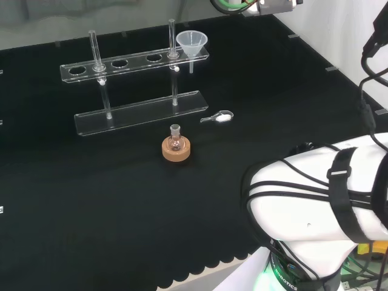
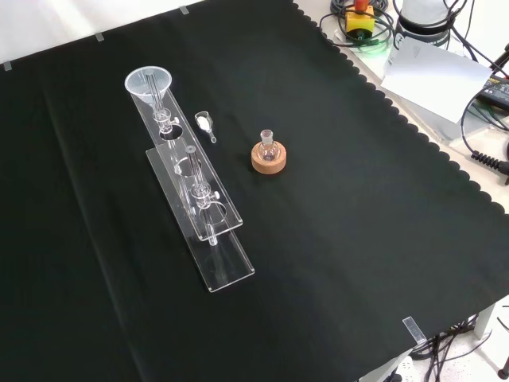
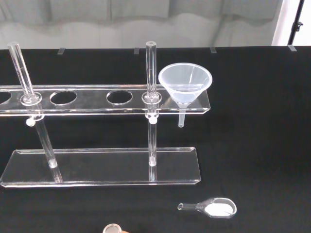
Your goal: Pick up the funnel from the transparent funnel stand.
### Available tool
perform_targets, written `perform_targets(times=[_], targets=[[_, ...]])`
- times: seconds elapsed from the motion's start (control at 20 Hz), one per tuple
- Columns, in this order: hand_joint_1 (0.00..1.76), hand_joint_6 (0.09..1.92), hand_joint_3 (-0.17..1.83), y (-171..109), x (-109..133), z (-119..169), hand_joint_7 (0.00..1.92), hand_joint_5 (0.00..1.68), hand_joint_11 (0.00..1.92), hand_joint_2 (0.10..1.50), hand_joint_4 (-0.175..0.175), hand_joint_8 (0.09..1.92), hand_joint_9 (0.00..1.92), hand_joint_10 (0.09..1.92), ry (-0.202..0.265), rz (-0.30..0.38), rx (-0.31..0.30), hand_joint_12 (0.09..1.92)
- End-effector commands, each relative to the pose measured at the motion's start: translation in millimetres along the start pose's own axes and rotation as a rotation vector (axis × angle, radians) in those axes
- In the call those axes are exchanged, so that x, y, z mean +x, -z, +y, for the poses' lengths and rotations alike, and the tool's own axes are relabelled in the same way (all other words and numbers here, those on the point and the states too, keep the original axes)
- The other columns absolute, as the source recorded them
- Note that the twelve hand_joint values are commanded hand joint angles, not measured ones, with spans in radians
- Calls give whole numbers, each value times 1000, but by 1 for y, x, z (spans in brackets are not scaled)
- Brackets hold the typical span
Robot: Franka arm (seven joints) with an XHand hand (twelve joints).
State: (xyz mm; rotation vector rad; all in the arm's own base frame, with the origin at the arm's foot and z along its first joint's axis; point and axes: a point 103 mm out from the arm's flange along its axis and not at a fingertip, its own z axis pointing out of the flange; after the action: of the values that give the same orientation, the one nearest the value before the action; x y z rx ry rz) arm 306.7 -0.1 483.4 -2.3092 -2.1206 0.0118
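Note:
A clear funnel (image 1: 191, 42) sits upright in the end hole of the transparent funnel stand (image 1: 134, 63), at the stand's right end in the head view. In the front view the funnel (image 2: 149, 84) is at the stand's far end, above the stand's shelf (image 2: 188, 171). The wrist view looks at the funnel (image 3: 185, 83) resting in the stand's top shelf (image 3: 87, 104), its stem hanging below the hole. The other holes in the shelf hold nothing.
A small round flask (image 1: 176, 140) stands on a cork ring (image 1: 176, 151) in front of the stand. A small clear scoop with white powder (image 1: 219, 117) lies beside the stand's base plate (image 1: 138, 113). The arm's white links (image 1: 321, 200) rise at the head view's right.

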Motion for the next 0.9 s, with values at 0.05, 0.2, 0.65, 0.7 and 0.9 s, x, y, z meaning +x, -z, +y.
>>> perform_targets(times=[0.05, 0.2, 0.65, 0.7, 0.9], targets=[[21, 283, 540, 0, -2, 1, 87, 224, 201, 1139, 17, 580, 285, 655, 0, -4, -4, 1291], [2, 133, 393, -1, -2, 2, 89, 285, 171, 1220, 17, 559, 286, 638, -2, -9, -7, 1340], [0, 94, 354, -11, -16, 14, 93, 309, 167, 1240, 16, 554, 287, 633, -43, -1, 14, 1347], [0, 93, 353, -13, -19, 18, 93, 310, 168, 1241, 16, 554, 287, 633, -51, 0, 17, 1347], [0, 90, 350, -27, -31, 33, 93, 312, 167, 1242, 16, 553, 287, 633, -78, 11, 31, 1346]])
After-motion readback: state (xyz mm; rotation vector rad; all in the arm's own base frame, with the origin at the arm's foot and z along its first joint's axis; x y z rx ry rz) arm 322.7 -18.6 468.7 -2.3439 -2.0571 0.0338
